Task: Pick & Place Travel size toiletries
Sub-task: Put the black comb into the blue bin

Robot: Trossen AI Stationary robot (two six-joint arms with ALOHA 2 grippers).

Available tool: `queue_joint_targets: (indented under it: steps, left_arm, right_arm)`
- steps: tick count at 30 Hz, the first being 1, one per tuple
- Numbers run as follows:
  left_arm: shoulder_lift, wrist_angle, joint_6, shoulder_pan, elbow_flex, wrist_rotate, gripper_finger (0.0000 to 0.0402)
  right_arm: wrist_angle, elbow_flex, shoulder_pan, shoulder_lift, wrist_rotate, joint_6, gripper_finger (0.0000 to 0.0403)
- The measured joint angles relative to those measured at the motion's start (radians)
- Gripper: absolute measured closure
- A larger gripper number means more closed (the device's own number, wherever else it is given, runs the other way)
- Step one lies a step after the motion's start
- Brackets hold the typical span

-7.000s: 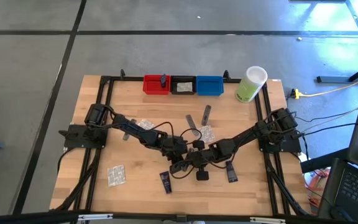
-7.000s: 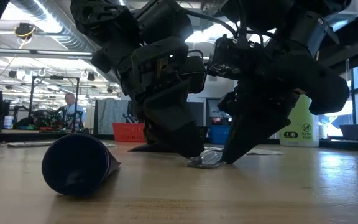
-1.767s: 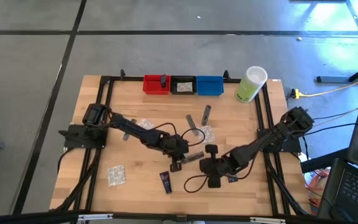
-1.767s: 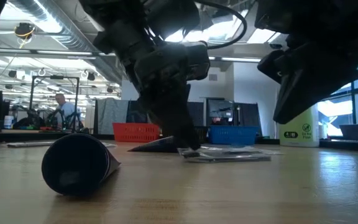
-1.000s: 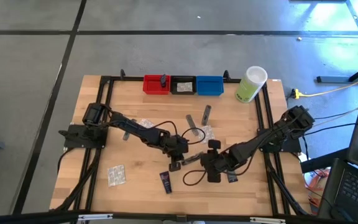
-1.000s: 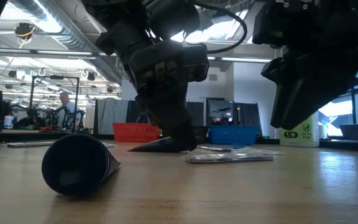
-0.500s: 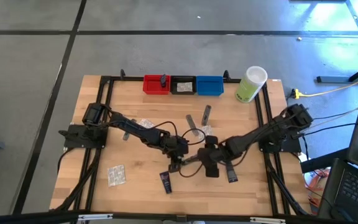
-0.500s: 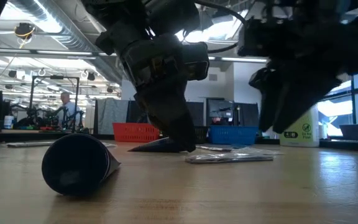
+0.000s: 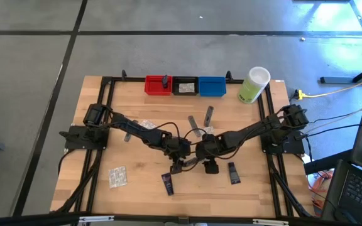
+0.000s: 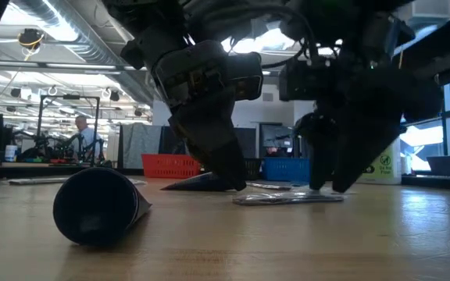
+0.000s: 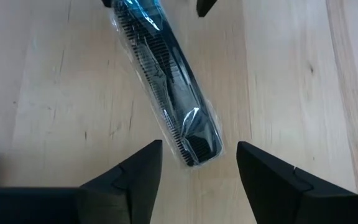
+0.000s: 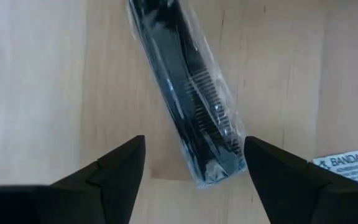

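Observation:
A black comb in a clear crinkly packet [image 11: 166, 87] lies flat on the wooden table near its middle [image 9: 191, 162]. My left gripper [image 11: 197, 152] stands open, slanting down over one end of the packet, its fingers on either side and clear of it. My right gripper [image 12: 194, 146] stands open over the other end [image 12: 216, 168], likewise apart from it. In the low view the packet [image 10: 287, 198] rests on the table between the two grippers. Other toiletries lie about: a navy tube [image 9: 167, 183], another [image 9: 233, 172], and clear packets [image 9: 117, 177].
Red [image 9: 158, 85], black [image 9: 185, 86] and blue [image 9: 212, 86] bins stand in a row at the far edge, with a tall pale-green container [image 9: 253, 85] to their right. Grey sachets [image 9: 208, 114] and a bandage packet [image 12: 347, 163] lie just beyond the grippers.
My right gripper has moved a little toward the table's right and risen slightly, staying over the comb packet's end opposite my left gripper. The packet has stayed flat on the table.

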Motion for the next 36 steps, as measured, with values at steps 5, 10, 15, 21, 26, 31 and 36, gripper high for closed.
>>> queue_joint_targets:
  steps: [5,10,15,21,26,31,36]
  left_arm:
    - [0.0,0.0,-0.001,0.0,0.0,0.0,0.0196]
    - [0.0,0.0,-0.001,0.0,0.0,0.0,0.0196]
    - [0.0,0.0,-0.003,0.0,0.0,0.0,0.0196]
    - [0.0,0.0,-0.012,0.0,0.0,0.0,0.0198]
    - [0.0,0.0,-0.012,0.0,0.0,0.0,0.0196]
    - [0.0,0.0,-0.013,0.0,0.0,0.0,0.0198]
    - [0.0,0.0,-0.013,0.0,0.0,0.0,0.0196]
  right_arm:
    - [0.01,0.004,0.0,0.04,0.031,-0.011,0.0102]
    - [0.006,0.006,0.001,0.06,0.057,-0.014,0.0116]
    - [0.012,0.006,0.001,0.063,0.061,-0.014,0.0165]
    - [0.014,0.005,0.002,0.064,0.062,-0.008,0.0252]
    - [0.013,0.005,0.001,0.062,0.047,-0.008,0.0324]
    - [0.008,0.005,-0.002,0.06,0.009,-0.008,0.0392]
    - [0.007,0.005,-0.002,0.06,0.001,-0.008,0.0399]
